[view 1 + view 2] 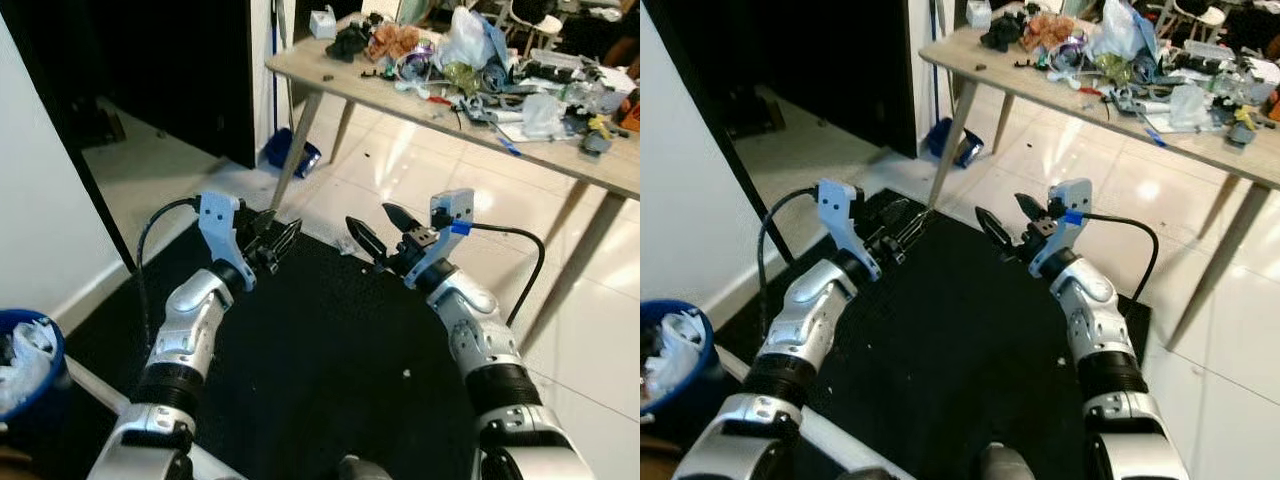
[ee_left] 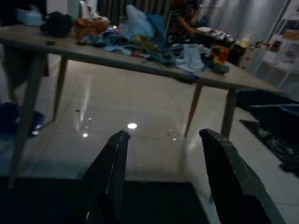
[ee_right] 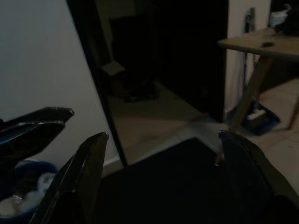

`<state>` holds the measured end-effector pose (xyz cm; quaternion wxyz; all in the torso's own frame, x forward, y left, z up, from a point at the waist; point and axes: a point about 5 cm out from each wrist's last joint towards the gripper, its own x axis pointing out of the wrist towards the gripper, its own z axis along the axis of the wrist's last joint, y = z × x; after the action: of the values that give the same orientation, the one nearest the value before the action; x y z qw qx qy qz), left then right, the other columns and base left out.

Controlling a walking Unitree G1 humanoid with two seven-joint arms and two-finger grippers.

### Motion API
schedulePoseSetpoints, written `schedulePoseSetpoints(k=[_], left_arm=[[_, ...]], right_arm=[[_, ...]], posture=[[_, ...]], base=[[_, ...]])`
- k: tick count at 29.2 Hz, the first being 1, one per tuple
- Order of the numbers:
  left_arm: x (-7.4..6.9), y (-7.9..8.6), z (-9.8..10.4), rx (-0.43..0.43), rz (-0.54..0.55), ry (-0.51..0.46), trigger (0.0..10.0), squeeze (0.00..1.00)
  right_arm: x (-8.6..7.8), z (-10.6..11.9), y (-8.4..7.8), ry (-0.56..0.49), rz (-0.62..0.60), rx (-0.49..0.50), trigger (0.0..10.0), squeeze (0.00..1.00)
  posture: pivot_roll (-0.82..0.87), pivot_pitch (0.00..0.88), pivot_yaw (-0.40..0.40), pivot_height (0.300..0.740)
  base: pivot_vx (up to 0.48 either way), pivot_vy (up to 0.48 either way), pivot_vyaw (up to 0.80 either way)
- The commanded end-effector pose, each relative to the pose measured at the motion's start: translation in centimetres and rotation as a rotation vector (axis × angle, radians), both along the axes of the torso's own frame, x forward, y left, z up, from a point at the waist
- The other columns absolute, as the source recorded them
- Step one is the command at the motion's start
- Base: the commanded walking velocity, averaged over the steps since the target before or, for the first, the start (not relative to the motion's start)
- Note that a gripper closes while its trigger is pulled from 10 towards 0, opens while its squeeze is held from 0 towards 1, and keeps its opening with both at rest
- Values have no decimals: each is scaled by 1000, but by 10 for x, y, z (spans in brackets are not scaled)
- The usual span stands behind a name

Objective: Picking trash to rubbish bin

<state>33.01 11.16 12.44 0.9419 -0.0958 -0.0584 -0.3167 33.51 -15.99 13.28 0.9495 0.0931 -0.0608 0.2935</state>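
1. While both arms are raised over a black mat (image 1: 330,350), the floor around it is glossy pale tile (image 1: 420,170) that picks up reflections from the lights.
2. Left gripper (image 1: 278,238) hovers above the far edge of the mat, fingers spread apart with nothing between them, pretty clear in the left wrist view.
3. Right gripper (image 1: 380,232) hangs just across from it, also wide open and empty. The two sets of fingertips point roughly toward each other but stay apart.
4. Rubbish bin (image 1: 28,360) is the blue one at the robot's near left, next to a white wall (image 1: 40,200). It's got white crumpled stuff inside already.
5. Beyond the mat stands a long wooden table (image 1: 330,75) on slanted legs, absolutely buried in clutter: plastic bags, cloth, small tools, bits of blue and orange. Can't make out which of it counts as trash.
6. Small pale scrap (image 1: 347,245) lies at the mat's far edge, just beyond the grippers, and a tiny white speck (image 1: 405,374) sits on the mat nearer the robot.
7. Blue dustpan (image 1: 290,152) rests on the tile by the table's near leg, beside a dark open doorway (image 1: 170,70).
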Motion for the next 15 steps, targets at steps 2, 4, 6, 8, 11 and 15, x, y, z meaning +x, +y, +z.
schedulePoseSetpoints(k=[2, 4, 6, 8, 11, 15], left_arm=[[0, 0, -1, 9, -5, -1, 10000, 0], [0, 0, -1, 9, -5, -1, 10000, 0], [0, 0, -1, 8, -5, -2, 10000, 0], [0, 0, -1, 8, -5, -2, 10000, 0], [0, 0, -1, 8, -5, -3, 10000, 0], [0, 0, 0, 8, -6, -4, 10000, 0]], right_arm=[[-1, -1, 2, 1, 9, -2, 10000, 0], [-1, -1, 2, 1, 10, 0, 10000, 0], [-1, 0, 3, -1, 9, 0, 10000, 0], [-1, 0, 3, -1, 9, -1, 10000, 0], [-1, 0, 3, -3, 8, -1, 10000, 0], [0, 1, 3, -5, 8, -1, 10000, 0]], posture=[[-52, 0, -63, 740], [-52, 0, -64, 740], [-52, 0, -64, 740], [-52, 0, -64, 740], [-52, 0, -64, 740], [-53, 0, -63, 740]], base=[[330, 0, -800], [326, 0, -800], [328, 0, -800], [330, 0, -800], [329, 0, -800], [327, 0, -800]])
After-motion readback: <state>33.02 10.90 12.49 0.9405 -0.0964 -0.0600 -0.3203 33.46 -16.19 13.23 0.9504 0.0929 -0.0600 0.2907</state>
